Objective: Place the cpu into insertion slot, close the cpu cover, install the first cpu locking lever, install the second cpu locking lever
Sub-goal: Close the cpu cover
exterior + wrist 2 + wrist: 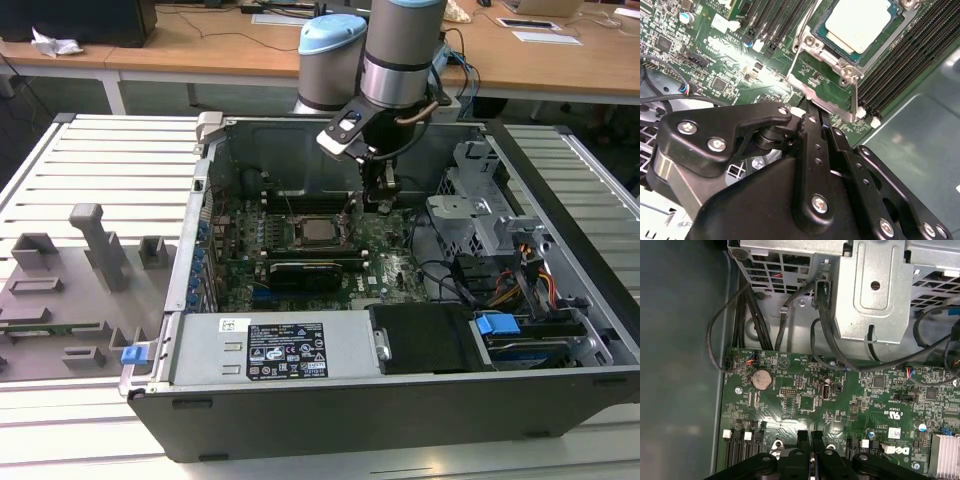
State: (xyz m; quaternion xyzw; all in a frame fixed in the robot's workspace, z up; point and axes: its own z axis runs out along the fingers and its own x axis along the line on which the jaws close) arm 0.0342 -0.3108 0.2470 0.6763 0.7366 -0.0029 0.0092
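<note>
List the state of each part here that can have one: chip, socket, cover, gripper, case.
Silvery-beige square cpu: seated, uncovered.
Black-rimmed square insertion slot: filled by the cpu.
Thin silvery metal cpu cover: open, tilted up.
Black gripper: shut on the cpu cover's edge.
Dark grey computer case: side open.

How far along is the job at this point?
Done: cpu seated, cover apparently down around it. In hand: shut gripper sits by a lever at the cover's edge. Left: the levers; I cannot tell whether either is locked.
</note>
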